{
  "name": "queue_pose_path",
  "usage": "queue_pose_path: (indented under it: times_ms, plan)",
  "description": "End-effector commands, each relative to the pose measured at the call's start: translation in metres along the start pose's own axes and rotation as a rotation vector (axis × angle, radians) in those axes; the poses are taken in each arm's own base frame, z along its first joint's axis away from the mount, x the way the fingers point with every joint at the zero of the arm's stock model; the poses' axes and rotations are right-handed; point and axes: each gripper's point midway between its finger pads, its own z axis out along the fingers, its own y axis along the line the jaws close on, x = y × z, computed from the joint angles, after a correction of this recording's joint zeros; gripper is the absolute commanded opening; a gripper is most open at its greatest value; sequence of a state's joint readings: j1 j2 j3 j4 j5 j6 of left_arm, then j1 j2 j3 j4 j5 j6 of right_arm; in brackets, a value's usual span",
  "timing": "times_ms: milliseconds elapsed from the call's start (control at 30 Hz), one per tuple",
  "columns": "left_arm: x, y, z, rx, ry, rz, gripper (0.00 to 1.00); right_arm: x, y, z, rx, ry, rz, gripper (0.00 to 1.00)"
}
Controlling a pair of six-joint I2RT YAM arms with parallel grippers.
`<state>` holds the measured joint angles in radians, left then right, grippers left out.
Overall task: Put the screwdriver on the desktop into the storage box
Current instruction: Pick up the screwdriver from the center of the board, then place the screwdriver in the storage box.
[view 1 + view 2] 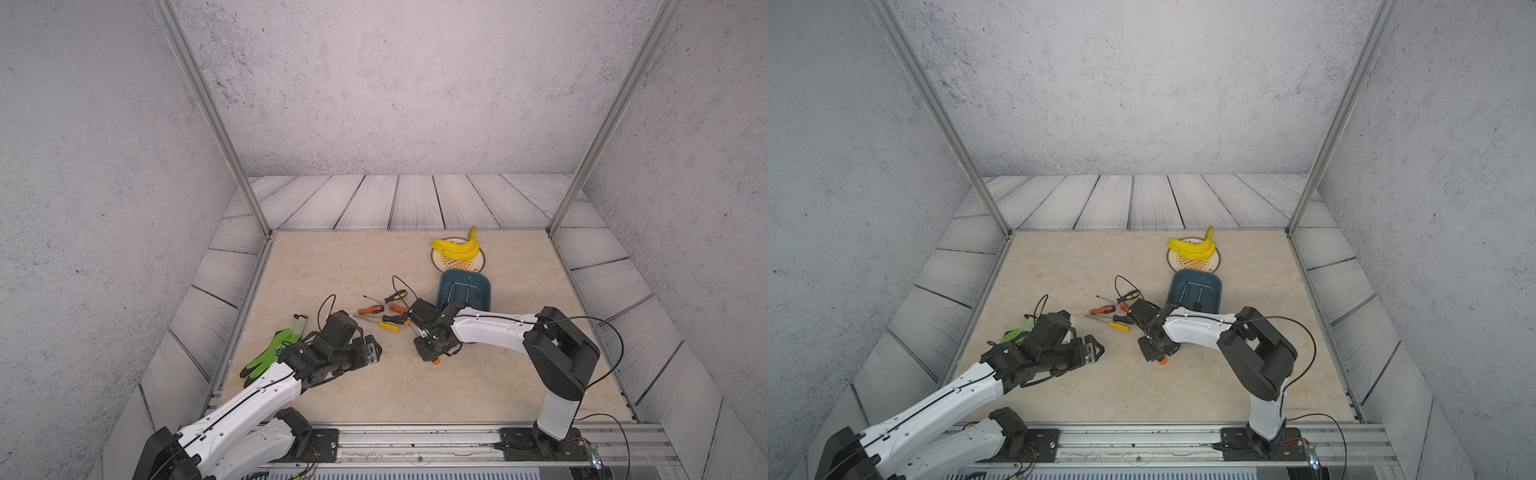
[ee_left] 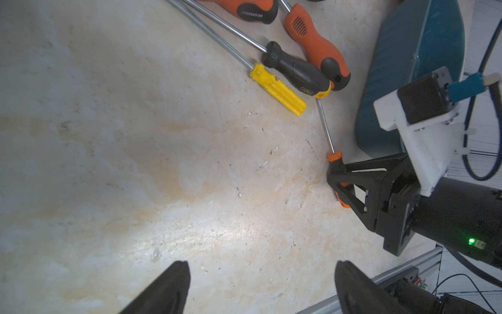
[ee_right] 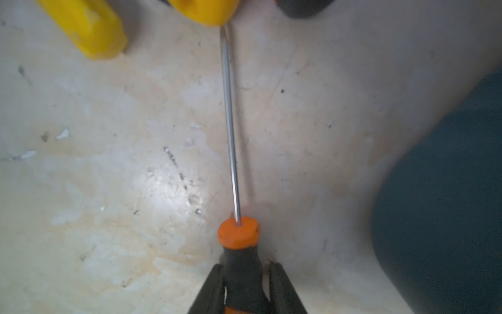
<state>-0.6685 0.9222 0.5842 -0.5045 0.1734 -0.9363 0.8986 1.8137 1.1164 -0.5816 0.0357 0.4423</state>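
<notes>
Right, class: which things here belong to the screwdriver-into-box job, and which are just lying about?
Belongs: orange-and-black screwdriver, right gripper around its handle, other screwdrivers on the desktop, storage box.
Just lying about: bananas, plate, green glove.

A bunch of yellow bananas (image 1: 455,248) (image 1: 1192,248) lies on a round plate (image 1: 459,264) (image 1: 1194,264) with a pale rim and a yellow sunburst pattern, the stem end rising at the far side. A green work glove (image 1: 270,353) lies flat at the left edge, pale cuff toward the far side and dark fingertips toward the near side; only a sliver of it (image 1: 1013,334) shows in a top view. Grey wood-plank panels (image 1: 395,201) ring the scene, with speckled grey walls (image 1: 395,83) above. Two slanted metal posts (image 1: 216,124) (image 1: 611,124) rise from the far corners, and a metal rail (image 1: 415,440) runs along the near edge.
</notes>
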Motion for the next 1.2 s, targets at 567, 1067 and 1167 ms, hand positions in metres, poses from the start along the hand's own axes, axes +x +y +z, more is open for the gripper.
queue_pose_path:
  times_ms: [567, 1067, 1167]
  plan:
    - [0.0, -0.003, 0.001, 0.021, 0.01, 0.015, 0.9, 0.041, -0.001, -0.051, -0.071, -0.007, 0.029, 0.18]
    - [-0.007, -0.043, 0.005, 0.115, 0.069, 0.086, 0.89, 0.027, -0.017, -0.106, -0.048, -0.138, 0.07, 0.18]
    - [-0.007, -0.051, 0.006, 0.126, 0.075, 0.103, 0.89, 0.021, -0.024, -0.114, -0.038, -0.159, 0.086, 0.18]
